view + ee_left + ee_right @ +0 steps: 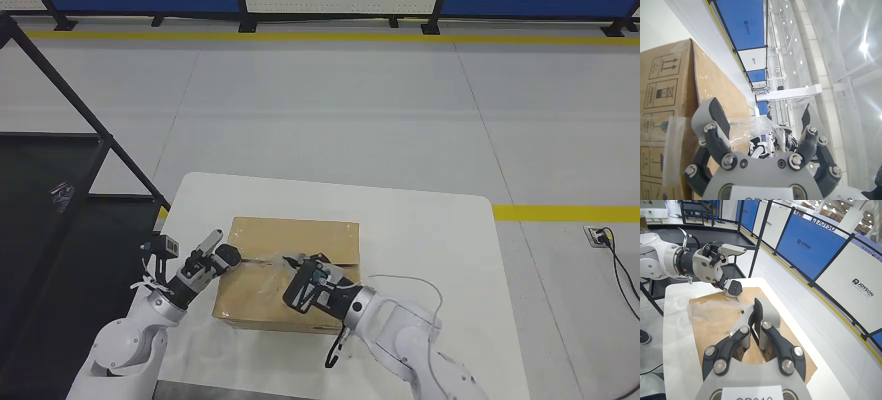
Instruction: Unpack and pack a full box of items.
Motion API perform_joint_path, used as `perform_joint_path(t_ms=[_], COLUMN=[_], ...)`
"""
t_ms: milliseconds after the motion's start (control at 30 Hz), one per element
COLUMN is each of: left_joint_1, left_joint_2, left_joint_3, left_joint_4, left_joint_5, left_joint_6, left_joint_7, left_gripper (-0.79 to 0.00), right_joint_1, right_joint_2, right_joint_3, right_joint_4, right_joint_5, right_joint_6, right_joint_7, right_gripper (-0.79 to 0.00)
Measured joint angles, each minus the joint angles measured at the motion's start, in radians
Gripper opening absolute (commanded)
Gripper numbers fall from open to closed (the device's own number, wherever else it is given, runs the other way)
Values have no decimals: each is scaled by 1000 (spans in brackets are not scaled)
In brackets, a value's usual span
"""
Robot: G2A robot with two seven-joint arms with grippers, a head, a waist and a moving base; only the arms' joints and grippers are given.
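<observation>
A brown cardboard box [290, 245] lies closed on the white table [430, 225]. A strip of clear tape [715, 309] is peeled up from the box's top seam. My right gripper [754, 313] is above the box top, shut on one end of that tape. My left gripper [738, 270] is open at the box's left edge, its lower finger [734, 289] on the box top by the tape's other end. In the left wrist view the crumpled tape [762, 126] hangs between the open fingers of the left gripper [761, 113], beside the box's printed side [664, 79].
A black metal cart [50, 220] stands close to the table's left side. A thin white cable [410, 280] runs along my right arm, looping over the table right of the box. Blue and white partition panels [810, 247] line the far side beyond a yellow floor line.
</observation>
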Motion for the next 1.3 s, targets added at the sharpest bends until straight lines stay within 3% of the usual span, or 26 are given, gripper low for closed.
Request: perform_joint_path(t_ms=[567,600,700,733,1300], left_joint_1=[-15,-16,-18,-18,-14], left_joint_2=[-3,-3,-3,-3,0], left_joint_3=[36,38,41,41,33], left_joint_4=[24,26,29,30,39], left_joint_5=[39,39,40,40,37], left_joint_6=[2,3,1,0,-9], left_joint_7=[26,26,25,24,17], left_gripper=[0,0,0,0,0], right_joint_1=[8,4,-5,-8,-65], right_joint_2=[-1,0,2,3,18], right_joint_3=[12,16,25,28,71], right_joint_4=[53,55,59,59,25], right_joint_5=[22,25,34,37,47], right_joint_6=[0,-2,-9,-11,-25], right_joint_7=[9,9,5,5,-1], right_gripper=[-785,-754,-508,-483,-474])
